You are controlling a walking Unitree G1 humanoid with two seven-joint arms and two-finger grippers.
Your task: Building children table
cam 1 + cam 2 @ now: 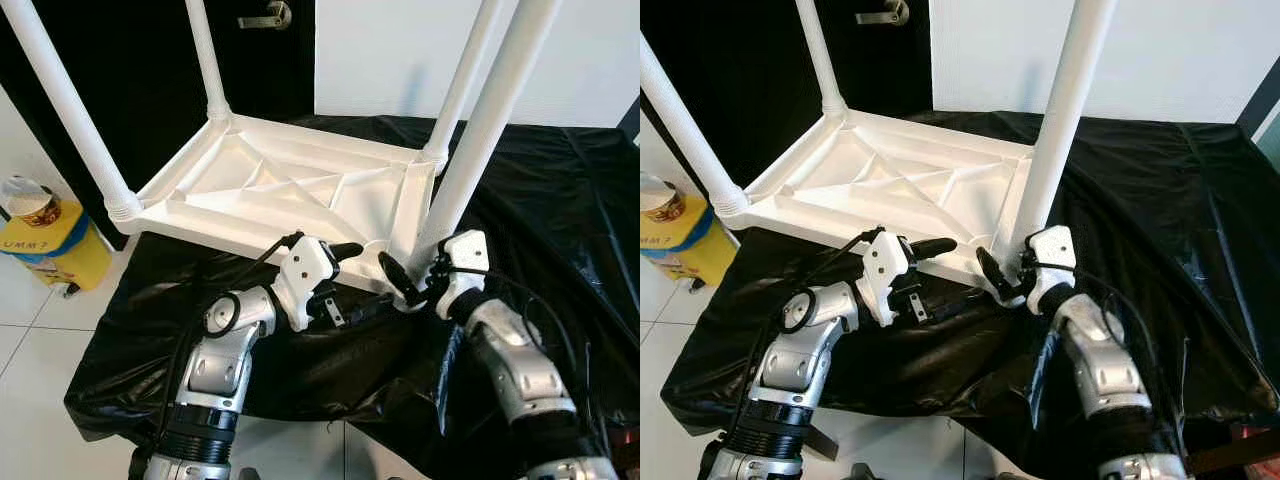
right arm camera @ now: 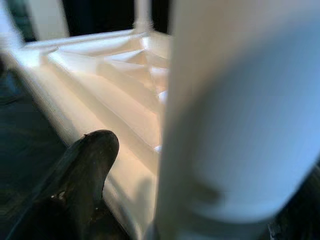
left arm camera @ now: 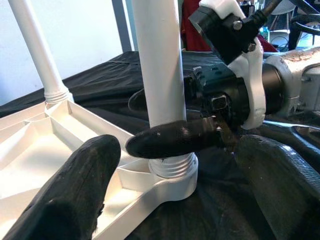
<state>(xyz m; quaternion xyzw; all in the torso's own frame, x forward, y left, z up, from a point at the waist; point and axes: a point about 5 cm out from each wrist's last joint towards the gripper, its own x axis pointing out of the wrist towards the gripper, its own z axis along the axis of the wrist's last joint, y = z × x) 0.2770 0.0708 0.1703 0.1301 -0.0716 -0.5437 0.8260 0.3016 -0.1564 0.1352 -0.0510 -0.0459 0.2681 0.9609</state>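
You have the white plastic children's table lying upside down on the black-draped surface, ribbed underside up so that its four legs stand in the corner sockets where you can reach them; the near right leg is the one between your right tool's open fingers. Your right tool sits at the base of that leg, just above the threaded collar, its black fingers spread wide on either side of the tube, not closed on it, as the left wrist view shows plainly; a low grip there would suit turning or steadying the leg in its socket. Your left tool waits just beside the same corner, released, its fingers spread wide and holding nothing; one finger lies over the table's near rim, likely to brace the frame against twisting. I judge the build near its end, all four legs standing; watch that the frame does not slide on the slack black cloth. A yellow box stands on the floor at your left, well apart.
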